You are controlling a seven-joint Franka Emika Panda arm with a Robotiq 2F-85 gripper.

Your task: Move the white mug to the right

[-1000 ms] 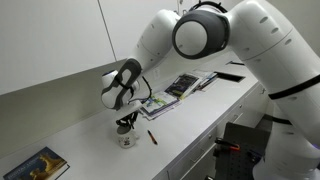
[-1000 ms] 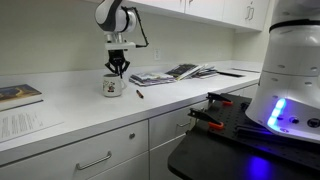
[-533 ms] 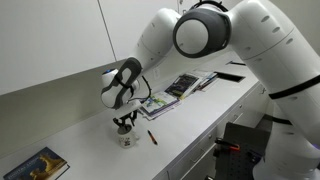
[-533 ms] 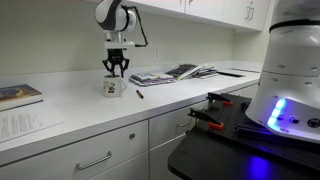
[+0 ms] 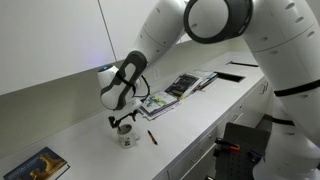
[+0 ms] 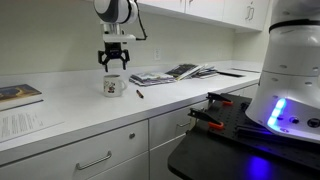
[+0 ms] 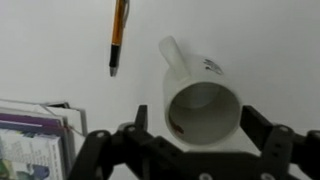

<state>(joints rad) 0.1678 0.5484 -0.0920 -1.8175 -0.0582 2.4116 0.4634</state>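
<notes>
The white mug [image 5: 125, 137] [image 6: 112, 86] stands upright on the white counter, free of the gripper. In the wrist view the mug [image 7: 203, 105] shows from above, with a dark stain inside, its handle pointing up and left and a faint dark mark on its side. My gripper [image 5: 120, 121] [image 6: 114, 62] hangs open a little above the mug. In the wrist view the gripper [image 7: 198, 122] has its black fingers [image 7: 256, 122] spread to either side of the rim, apart from it.
An orange pen [image 7: 117, 35] [image 5: 152, 137] [image 6: 139, 93] lies on the counter beside the mug. Open magazines [image 5: 175, 90] [image 6: 170, 73] [image 7: 35, 140] are spread beyond it. A book [image 5: 35, 165] [image 6: 18, 94] and a paper sheet [image 6: 25, 125] lie at the counter's other end.
The jaws have opened and let go of the mug. The gripper has risen straight up off it, and the mug stays where it was.
</notes>
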